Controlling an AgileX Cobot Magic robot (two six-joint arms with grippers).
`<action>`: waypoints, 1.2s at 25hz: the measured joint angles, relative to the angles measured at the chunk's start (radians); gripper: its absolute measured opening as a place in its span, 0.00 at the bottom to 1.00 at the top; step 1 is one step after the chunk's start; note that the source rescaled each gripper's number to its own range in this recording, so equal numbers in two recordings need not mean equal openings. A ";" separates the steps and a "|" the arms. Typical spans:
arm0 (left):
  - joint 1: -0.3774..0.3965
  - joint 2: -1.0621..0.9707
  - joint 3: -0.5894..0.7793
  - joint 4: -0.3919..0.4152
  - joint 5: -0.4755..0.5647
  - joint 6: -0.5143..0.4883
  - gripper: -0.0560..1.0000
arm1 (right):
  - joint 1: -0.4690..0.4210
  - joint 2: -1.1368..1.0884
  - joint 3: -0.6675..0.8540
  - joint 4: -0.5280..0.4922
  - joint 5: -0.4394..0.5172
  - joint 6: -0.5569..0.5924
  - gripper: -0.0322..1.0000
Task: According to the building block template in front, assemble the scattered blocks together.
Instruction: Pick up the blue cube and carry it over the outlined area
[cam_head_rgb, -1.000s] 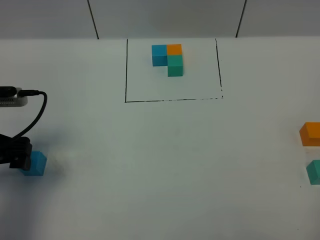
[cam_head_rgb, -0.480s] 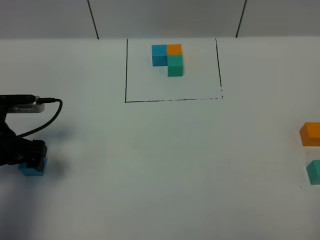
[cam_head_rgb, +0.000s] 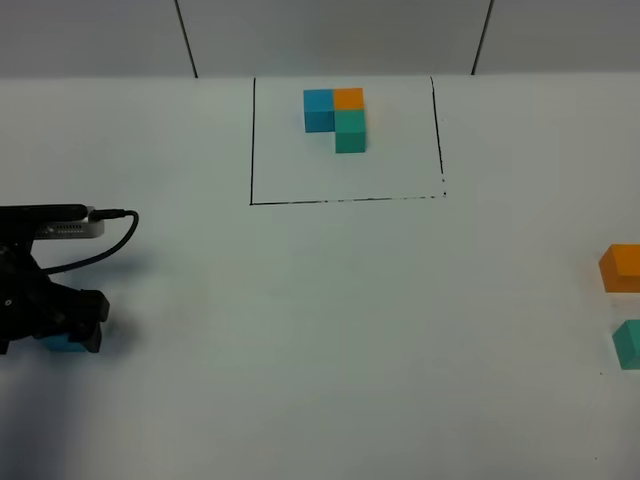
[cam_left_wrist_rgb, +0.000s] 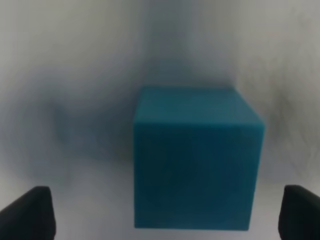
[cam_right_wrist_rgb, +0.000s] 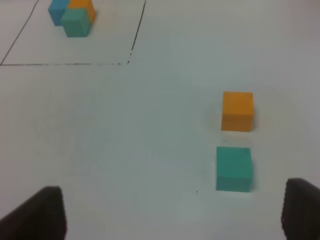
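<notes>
The left tool stands wide open astride the sky-blue cube at the counter's left edge, its fingertips clear of the cube's sides. The right tool is likewise spread open, holding nothing, near the orange cube and teal-green cube, which sit just apart at the far right. The building block template lies inside its black rectangle at the back.

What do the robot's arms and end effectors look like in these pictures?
The left end effector is matte black and blocky. That arm carries a flat silver-and-black module, from which a black cable curves away. Of the right end effector only two dark, rounded fingertips show. No markings are readable.
</notes>
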 joint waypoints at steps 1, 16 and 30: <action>0.000 0.005 -0.001 0.000 -0.002 -0.001 0.91 | 0.000 0.000 0.000 0.000 0.000 0.000 0.76; 0.000 0.028 -0.008 -0.005 -0.008 -0.001 0.18 | 0.000 0.000 0.000 0.000 0.000 0.000 0.76; -0.170 0.036 -0.250 0.041 0.227 0.381 0.05 | 0.000 0.000 0.000 0.000 0.000 0.001 0.76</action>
